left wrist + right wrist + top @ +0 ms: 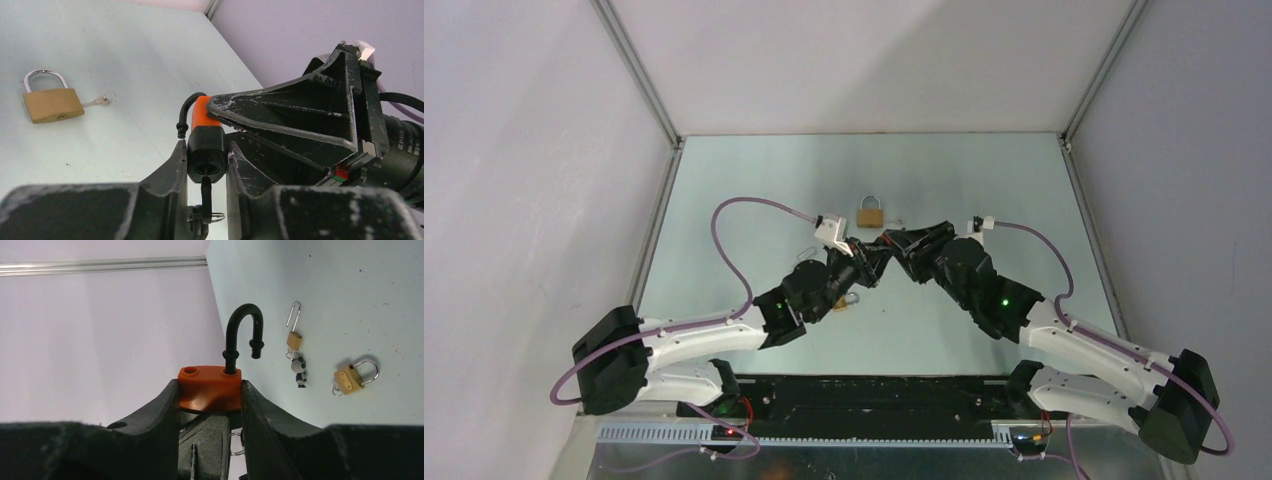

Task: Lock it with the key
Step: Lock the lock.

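An orange-topped black padlock (pixel 206 145) hangs in the air between both grippers, its black shackle (pixel 243 332) swung open. My right gripper (pixel 210 390) is shut on the orange end (pixel 209 382). My left gripper (pixel 206 160) has its fingers against both sides of the black body. A black key (pixel 206 192) sticks in the keyhole at the bottom, and its wire ring (pixel 206 216) dangles between the left fingers. In the top view the two grippers (pixel 869 255) (pixel 899 243) meet tip to tip at mid-table.
A brass padlock (pixel 870 214) with a small key (pixel 102 100) lies on the table just behind the grippers. A smaller brass padlock (pixel 294 340) with a panda charm (pixel 299 368) lies nearer the left arm. Walls enclose the table on three sides.
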{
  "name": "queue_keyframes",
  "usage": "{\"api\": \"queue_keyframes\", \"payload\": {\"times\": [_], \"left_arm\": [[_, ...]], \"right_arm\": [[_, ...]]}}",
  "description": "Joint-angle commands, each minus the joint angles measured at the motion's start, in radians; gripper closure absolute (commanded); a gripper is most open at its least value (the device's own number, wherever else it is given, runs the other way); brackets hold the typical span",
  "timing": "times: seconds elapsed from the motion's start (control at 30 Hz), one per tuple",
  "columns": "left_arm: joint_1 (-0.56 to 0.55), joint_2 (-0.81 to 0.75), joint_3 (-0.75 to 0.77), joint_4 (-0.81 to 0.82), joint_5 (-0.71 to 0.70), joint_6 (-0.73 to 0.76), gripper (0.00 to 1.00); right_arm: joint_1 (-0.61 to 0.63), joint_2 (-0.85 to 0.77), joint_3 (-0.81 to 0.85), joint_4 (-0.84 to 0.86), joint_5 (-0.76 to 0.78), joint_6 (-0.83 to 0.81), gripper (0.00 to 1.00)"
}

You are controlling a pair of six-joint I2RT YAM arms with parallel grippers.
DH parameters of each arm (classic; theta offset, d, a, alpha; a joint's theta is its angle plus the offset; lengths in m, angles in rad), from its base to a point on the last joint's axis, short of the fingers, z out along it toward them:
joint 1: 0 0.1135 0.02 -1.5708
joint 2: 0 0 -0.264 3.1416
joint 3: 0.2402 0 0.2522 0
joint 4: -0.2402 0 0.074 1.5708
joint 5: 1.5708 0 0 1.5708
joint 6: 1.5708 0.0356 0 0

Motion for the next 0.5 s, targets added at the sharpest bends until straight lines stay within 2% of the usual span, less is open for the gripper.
{"api": "queue_keyframes", "payload": {"times": [0.0, 0.03, 0.07, 0.13, 0.2, 0.3, 0.33, 0.37, 0.47], "left_arm": [[0.008, -0.002, 0.041, 0.033, -0.072, 0.008, 0.91], [0.007, -0.003, 0.04, 0.032, -0.073, 0.012, 0.98], [0.007, -0.005, 0.038, 0.029, -0.073, 0.029, 0.99], [0.01, -0.015, 0.031, 0.024, -0.06, 0.061, 1.0], [0.019, -0.03, 0.027, 0.008, -0.014, 0.094, 1.0], [0.062, -0.067, 0.029, -0.042, 0.094, 0.118, 1.0], [0.075, -0.074, 0.032, -0.054, 0.191, 0.119, 1.0], [0.104, -0.09, 0.036, -0.081, 0.228, 0.122, 1.0], [0.169, -0.133, 0.06, -0.147, 0.464, 0.133, 1.0]], "right_arm": [[0.004, -0.013, 0.055, 0.041, 0.014, 0.004, 0.54], [0.002, -0.021, 0.055, 0.038, 0.02, -0.007, 0.47], [0.0, -0.027, 0.055, 0.005, 0.023, -0.04, 0.33], [-0.013, -0.055, 0.055, -0.044, 0.033, -0.091, 0.2], [-0.038, -0.092, 0.054, -0.082, 0.027, -0.153, 0.13], [-0.119, -0.148, 0.053, -0.14, -0.059, -0.227, 0.12], [-0.17, -0.155, 0.054, -0.145, -0.103, -0.295, 0.13], [-0.197, -0.165, 0.054, -0.149, -0.203, -0.326, 0.15], [-0.339, -0.17, 0.054, -0.185, -0.421, -0.394, 0.23]]}}
